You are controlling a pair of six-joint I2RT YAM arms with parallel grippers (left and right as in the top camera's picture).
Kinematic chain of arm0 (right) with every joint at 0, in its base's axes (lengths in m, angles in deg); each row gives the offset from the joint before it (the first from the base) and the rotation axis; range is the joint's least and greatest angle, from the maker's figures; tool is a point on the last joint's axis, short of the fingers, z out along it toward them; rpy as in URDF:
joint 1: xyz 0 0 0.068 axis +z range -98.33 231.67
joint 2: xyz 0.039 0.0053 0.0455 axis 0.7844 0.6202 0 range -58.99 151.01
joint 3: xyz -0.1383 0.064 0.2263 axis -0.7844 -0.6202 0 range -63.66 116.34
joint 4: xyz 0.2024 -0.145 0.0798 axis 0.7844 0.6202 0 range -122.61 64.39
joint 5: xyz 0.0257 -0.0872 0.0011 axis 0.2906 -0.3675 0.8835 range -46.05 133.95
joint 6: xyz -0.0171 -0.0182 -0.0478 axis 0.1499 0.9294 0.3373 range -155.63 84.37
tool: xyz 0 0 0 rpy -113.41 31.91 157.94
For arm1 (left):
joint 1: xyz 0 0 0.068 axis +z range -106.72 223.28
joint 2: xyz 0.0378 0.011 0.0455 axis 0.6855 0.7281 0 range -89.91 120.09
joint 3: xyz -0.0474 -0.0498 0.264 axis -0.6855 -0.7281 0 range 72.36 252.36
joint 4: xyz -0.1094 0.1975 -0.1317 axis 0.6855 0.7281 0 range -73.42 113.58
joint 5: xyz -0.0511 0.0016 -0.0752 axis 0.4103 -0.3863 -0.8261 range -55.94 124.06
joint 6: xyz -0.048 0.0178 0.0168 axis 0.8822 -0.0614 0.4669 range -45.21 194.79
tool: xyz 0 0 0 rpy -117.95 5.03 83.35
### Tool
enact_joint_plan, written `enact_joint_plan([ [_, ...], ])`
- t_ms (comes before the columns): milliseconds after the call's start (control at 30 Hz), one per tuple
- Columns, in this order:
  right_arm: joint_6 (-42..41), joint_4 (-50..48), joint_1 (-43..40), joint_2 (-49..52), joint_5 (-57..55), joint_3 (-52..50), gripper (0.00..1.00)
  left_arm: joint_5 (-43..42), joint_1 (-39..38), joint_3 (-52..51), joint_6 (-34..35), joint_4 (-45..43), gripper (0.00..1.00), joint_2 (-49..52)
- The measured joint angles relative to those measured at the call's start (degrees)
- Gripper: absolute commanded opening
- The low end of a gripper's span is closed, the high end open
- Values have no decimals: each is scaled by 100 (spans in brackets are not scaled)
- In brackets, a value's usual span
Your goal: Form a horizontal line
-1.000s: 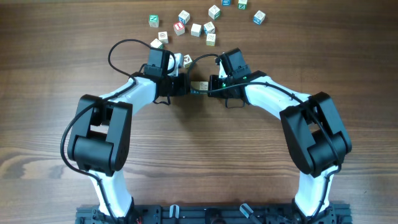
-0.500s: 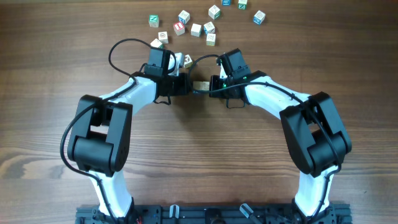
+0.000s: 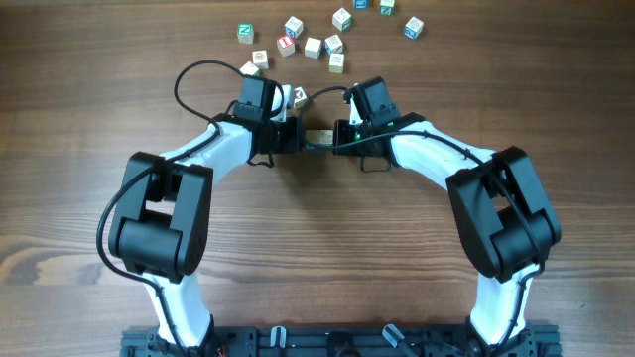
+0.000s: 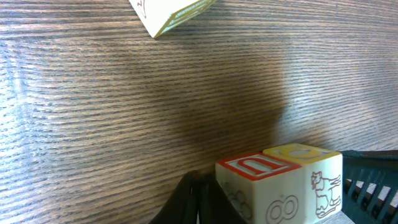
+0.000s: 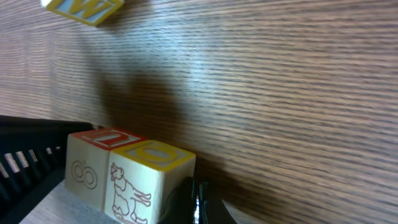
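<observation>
Two pale wooden letter cubes stand edge to edge in a short row (image 3: 317,137) between my grippers. One has a red-marked top (image 4: 256,167) (image 5: 102,138), the other a yellow-marked top (image 4: 303,152) (image 5: 152,154). A row of three cubes with blue and green marks does not show. My left gripper (image 4: 199,199) (image 3: 297,136) is shut, its tips against the red-topped cube's outer side. My right gripper (image 5: 196,199) (image 3: 336,136) is shut, its tips against the yellow-topped cube's outer side. Neither gripper holds a cube.
Several loose letter cubes (image 3: 314,47) lie scattered at the table's far edge. One more cube (image 3: 298,96) sits just behind the left wrist. A green-edged cube (image 4: 168,12) and a yellow W cube (image 5: 84,7) show at the far side of the wrist views.
The left arm has not moved. The two cubes stay between the shut grippers.
</observation>
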Motion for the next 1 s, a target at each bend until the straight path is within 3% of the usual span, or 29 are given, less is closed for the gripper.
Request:
enact_joint_plan([
  [567, 35, 0, -4, 0, -168, 2, 4, 155, 0, 13, 50, 63, 4, -17],
  [767, 81, 525, -219, -4, -271, 138, 5, 472, 105, 46, 50, 420, 4, -120],
  [833, 166, 855, -404, -28, -341, 249, 11, 588, 232, 42, 50, 608, 4, -192],
  [933, 334, 1185, -717, -155, -424, 466, 28, 793, 439, -35, 50, 846, 4, -345],
  [967, 450, 1222, -815, -256, -446, 540, 41, 866, 487, -66, 50, 916, 4, -396],
  [1000, 487, 1226, -883, -358, -470, 599, 47, 949, 538, -120, 48, 984, 5, -479],
])
